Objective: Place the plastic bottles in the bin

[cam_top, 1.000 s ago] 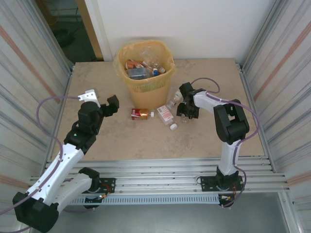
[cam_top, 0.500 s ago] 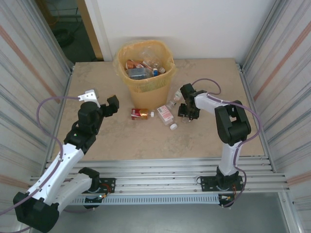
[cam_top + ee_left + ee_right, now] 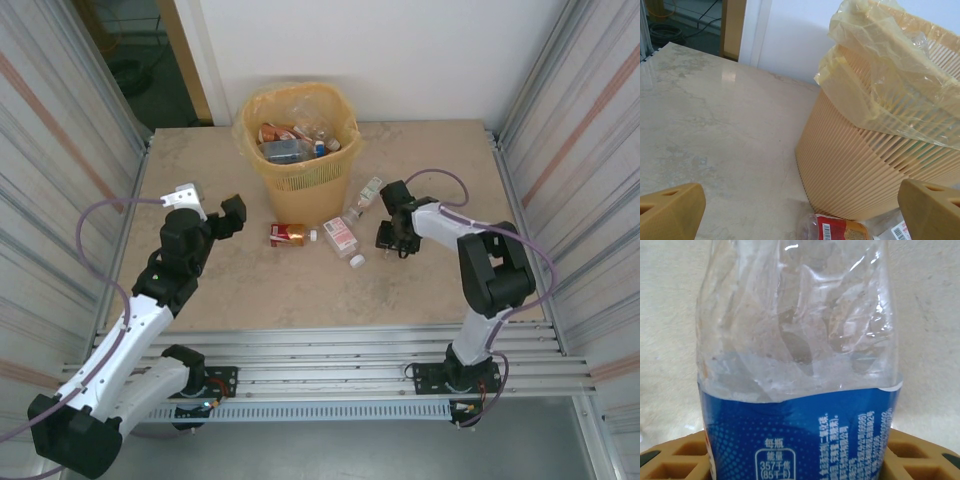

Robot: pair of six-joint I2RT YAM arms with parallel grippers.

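Now your right end effector (image 3: pixel 389 240) squeezes a clear bottle (image 3: pixel 799 360) with a blue label; your left end effector (image 3: pixel 209 206) is wide open.

We've got 1 fixed cam high behind the arm bases (image 3: pixel 455 378), looking down across the whole table (image 3: pixel 230 280). Left wrist cam sits low, facing the bin (image 3: pixel 865 165) at close range; those 2 views share bin and table. Right wrist cam: nearly against a blue-label bottle (image 3: pixel 800 430), table behind.
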